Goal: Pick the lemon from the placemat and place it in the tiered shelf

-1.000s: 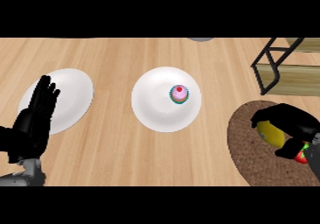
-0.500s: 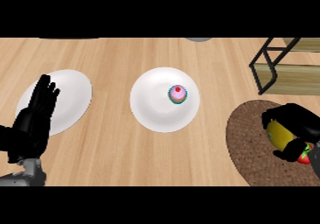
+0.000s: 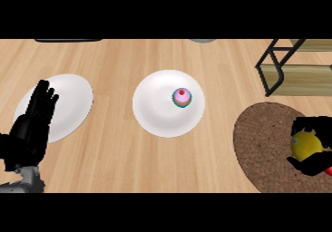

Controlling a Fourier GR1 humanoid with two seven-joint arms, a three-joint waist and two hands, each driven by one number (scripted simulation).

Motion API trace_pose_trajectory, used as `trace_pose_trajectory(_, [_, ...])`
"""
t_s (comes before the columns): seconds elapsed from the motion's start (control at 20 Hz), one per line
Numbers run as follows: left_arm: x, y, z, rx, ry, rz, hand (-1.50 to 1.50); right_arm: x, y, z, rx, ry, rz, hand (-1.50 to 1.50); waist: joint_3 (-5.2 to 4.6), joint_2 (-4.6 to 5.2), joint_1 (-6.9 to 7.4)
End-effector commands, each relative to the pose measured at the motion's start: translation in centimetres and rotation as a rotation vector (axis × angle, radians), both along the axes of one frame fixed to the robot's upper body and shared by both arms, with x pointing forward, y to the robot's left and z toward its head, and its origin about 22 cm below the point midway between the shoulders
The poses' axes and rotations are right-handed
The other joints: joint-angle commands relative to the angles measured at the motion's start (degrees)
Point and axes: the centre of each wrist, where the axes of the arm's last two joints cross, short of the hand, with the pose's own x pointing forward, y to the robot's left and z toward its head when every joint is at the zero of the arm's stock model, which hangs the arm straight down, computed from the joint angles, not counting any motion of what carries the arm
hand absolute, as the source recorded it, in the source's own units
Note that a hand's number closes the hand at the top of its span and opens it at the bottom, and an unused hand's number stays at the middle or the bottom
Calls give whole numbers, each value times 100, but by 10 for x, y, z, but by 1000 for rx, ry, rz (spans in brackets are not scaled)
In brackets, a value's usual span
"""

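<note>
A yellow lemon [image 3: 306,144] lies at the right edge of the head view on a round brown woven placemat [image 3: 266,145]. My right hand [image 3: 314,159] is curled round it, fingers over its top and thumb below, hiding its right side. The tiered shelf [image 3: 297,68], black frame with wooden boards, stands at the upper right, beyond the placemat. At the left edge my left hand [image 3: 31,127] rests open with fingers up, over the rim of a white plate.
A white plate [image 3: 168,103] in the middle holds a small pink cupcake [image 3: 182,97]. Another white plate [image 3: 65,104] lies at the left. A small red thing [image 3: 330,170] shows beside the lemon at the right edge. Grey objects peek in at the top edge.
My right hand has moved a little right and down on the placemat and its fingers have closed further round the lemon. The left hand has stayed still.
</note>
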Motion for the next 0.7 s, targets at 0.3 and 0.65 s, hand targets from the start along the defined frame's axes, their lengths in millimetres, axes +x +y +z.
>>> trace_pose_trajectory(0.3, [-5, 2, -8, 13, 23, 0, 0, -24, 6, 108, 347, -338, -182, 150, -3, -41, -66])
trace_pose_trajectory(0.65, [10, -11, 8, 1, -11, -21, 0, -44, -14, 203, 281, -490, -399, 150, 7, 15, 75])
